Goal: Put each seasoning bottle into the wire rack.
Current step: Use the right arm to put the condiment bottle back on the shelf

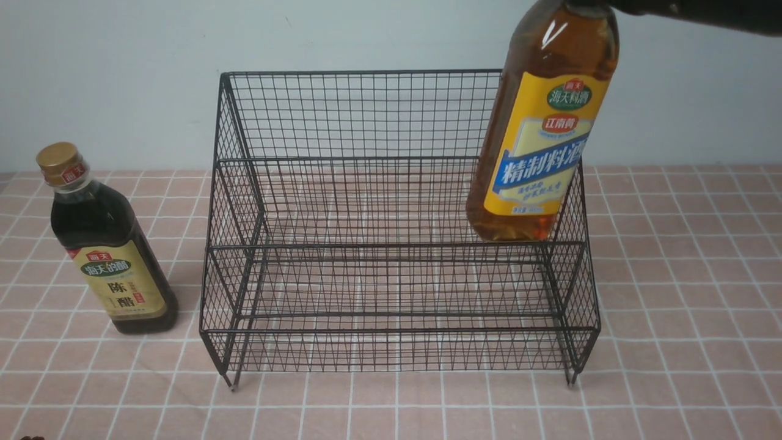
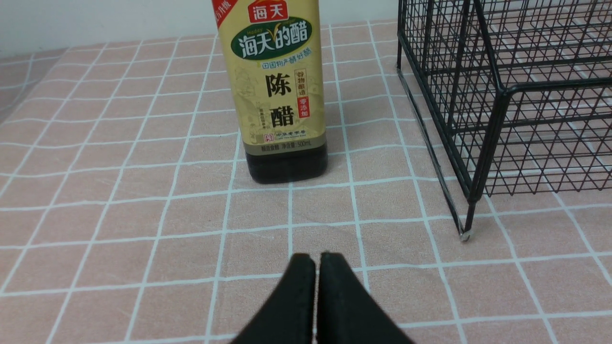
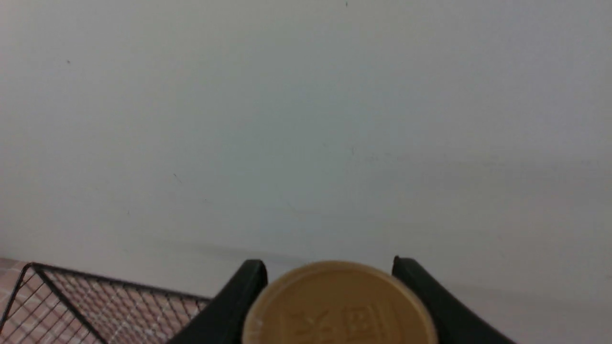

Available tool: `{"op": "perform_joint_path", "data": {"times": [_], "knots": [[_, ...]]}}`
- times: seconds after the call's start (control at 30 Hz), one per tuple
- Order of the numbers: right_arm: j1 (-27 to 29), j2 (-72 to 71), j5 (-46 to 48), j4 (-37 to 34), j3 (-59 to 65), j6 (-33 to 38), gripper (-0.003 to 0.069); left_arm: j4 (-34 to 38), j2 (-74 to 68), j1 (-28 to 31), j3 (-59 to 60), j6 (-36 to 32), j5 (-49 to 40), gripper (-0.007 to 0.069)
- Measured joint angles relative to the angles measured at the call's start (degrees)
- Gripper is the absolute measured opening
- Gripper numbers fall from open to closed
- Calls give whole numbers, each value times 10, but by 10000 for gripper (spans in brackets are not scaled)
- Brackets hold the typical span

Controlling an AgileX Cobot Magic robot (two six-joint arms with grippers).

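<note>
amber bottle: it hung (image 1: 544, 134) slightly tilted, in front of the right part of the wire rack (image 1: 379, 245)
right hand: this hand (image 3: 337, 296) was pinching the gold cap (image 3: 339, 306) between its two fingers
left hand: this one (image 2: 317, 260) was pressed together, with nothing in it
dark bottle: it stood (image 1: 125, 281) on the worktop (image 1: 397, 409), to the left of the rack — its turn seemed to come later
good lowering: the bottle needed to be made upright first, then brought down slowly behind a front rail, well inside the sloping side
risk: the base could catch on the wire — opening the fingers was wise only after it sat firmly
</note>
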State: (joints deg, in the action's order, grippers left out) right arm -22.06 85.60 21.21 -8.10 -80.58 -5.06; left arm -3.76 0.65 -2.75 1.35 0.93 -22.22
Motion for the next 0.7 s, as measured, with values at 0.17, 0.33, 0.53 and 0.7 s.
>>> {"op": "perform_joint_path", "data": {"times": [0.17, 0.33, 0.53, 0.7], "knots": [[-1, 19, 119, -15, 14, 4, 310, 0, 0, 0, 0, 0, 0, -7], [-1, 23, 142, -23, 18, 11, 310, 0, 0, 0, 0, 0, 0, -7], [-8, 23, 130, -49, 16, 43, 310, 0, 0, 0, 0, 0, 0, -7], [-35, 24, 115, -42, 16, 83, 310, 0, 0, 0, 0, 0, 0, -7]]}}
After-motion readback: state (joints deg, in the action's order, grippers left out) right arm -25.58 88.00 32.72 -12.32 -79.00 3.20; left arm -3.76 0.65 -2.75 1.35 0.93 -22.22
